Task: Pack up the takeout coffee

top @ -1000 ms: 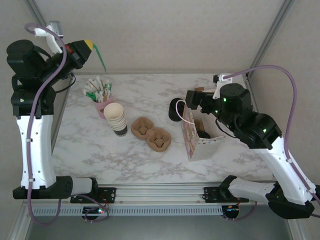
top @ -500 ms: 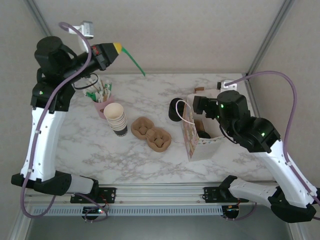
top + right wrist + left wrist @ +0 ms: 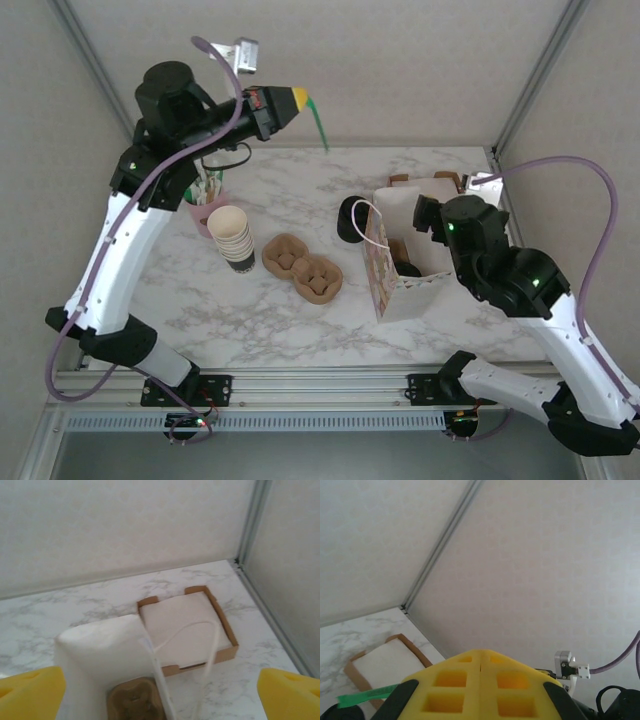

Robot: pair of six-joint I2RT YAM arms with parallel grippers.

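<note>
My left gripper (image 3: 297, 98) is raised high over the back of the table, its yellow fingers (image 3: 480, 687) shut on a thin green stick (image 3: 319, 120), whose end shows in the left wrist view (image 3: 367, 696). A white floral paper bag (image 3: 384, 268) stands open at the right. A brown cup carrier (image 3: 132, 700) lies in its bottom. Low inside the bag a dark round top (image 3: 406, 268) looks like the takeout coffee's lid; its sides are hidden. My right gripper (image 3: 160, 697) hangs open above the bag's mouth, holding nothing.
A black cylinder (image 3: 350, 219) stands just left of the bag. Two brown carriers (image 3: 303, 268), a stack of paper cups (image 3: 232, 236) and a pink cup of sticks and sachets (image 3: 201, 190) sit mid-left. A cardboard tray of napkins (image 3: 185, 625) lies behind the bag.
The left arm has swung to the right, carrying the green stick toward the middle. The right arm has drawn back toward the right, still open.
</note>
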